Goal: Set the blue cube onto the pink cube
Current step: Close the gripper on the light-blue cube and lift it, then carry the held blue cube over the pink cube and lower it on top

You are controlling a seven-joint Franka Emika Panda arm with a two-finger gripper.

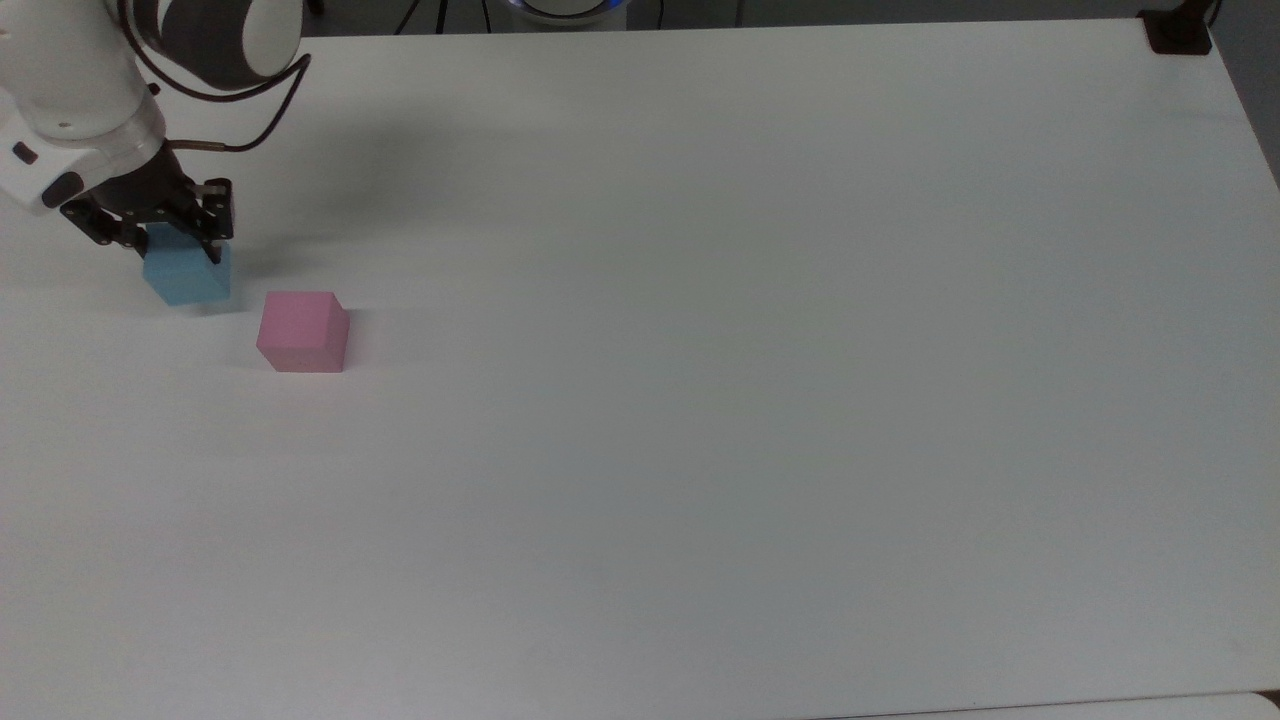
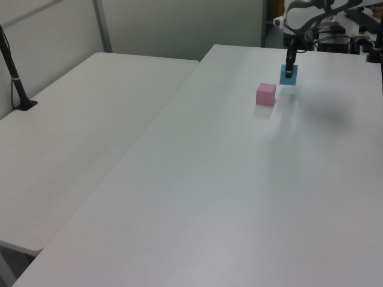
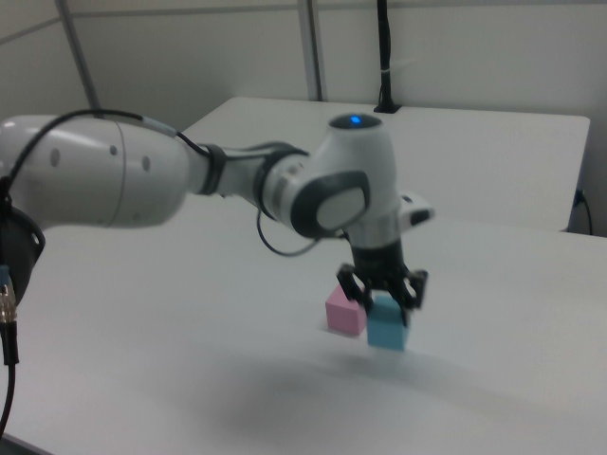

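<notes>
One gripper, two cubes — grasp on blue.
Jaws clamped the one blue cube; the one pink cube sat near, at its 4 o'clock in the top view — apart.

pincer clamped on blue cube | pink cube near, on table
</notes>
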